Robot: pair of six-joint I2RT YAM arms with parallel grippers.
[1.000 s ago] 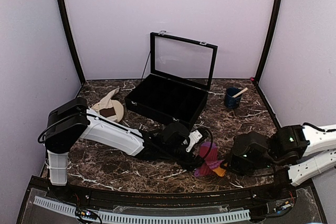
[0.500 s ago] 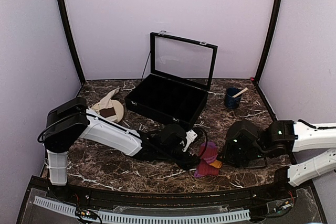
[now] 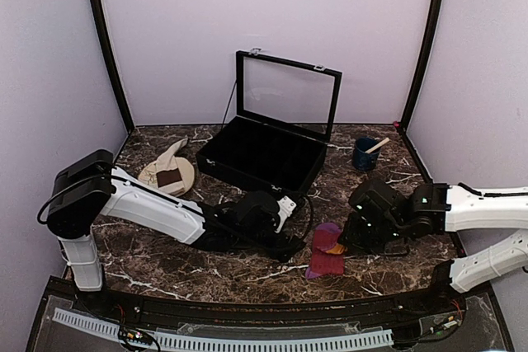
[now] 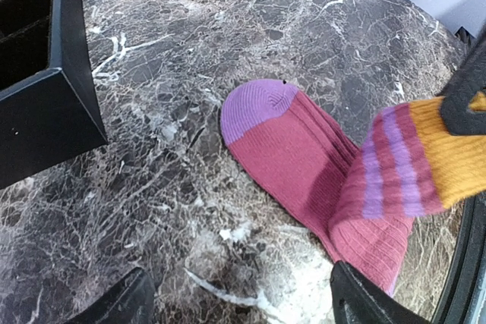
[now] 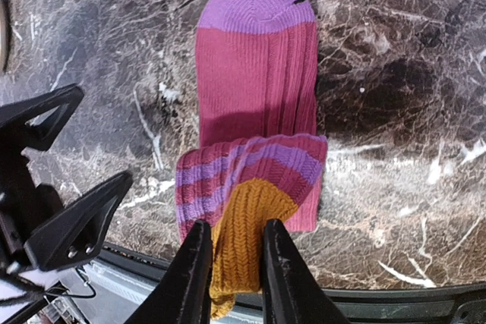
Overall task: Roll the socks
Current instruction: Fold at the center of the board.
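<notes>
The magenta-pink sock (image 3: 324,251) lies on the marble table near the front edge, its purple toe pointing away. My right gripper (image 5: 235,225) is shut on its orange cuff (image 5: 244,242) and holds it lifted and folded back over the striped part (image 5: 250,168). My left gripper (image 4: 239,305) is open and empty, low over the table just left of the sock (image 4: 292,149); it also shows in the top view (image 3: 285,245). The cream-beige sock (image 3: 167,158) with a dark brown band lies on the round plate (image 3: 188,172) at the back left.
A black compartment case (image 3: 264,154) with its glass lid raised stands at the back centre; its corner shows in the left wrist view (image 4: 45,104). A blue cup (image 3: 364,154) with a stick stands at the back right. The table's front rail (image 5: 380,305) is close in front of the sock.
My right gripper has moved left and away with the orange cuff, folding it over the sock's body. My left gripper has drawn back to the left, off the sock.
</notes>
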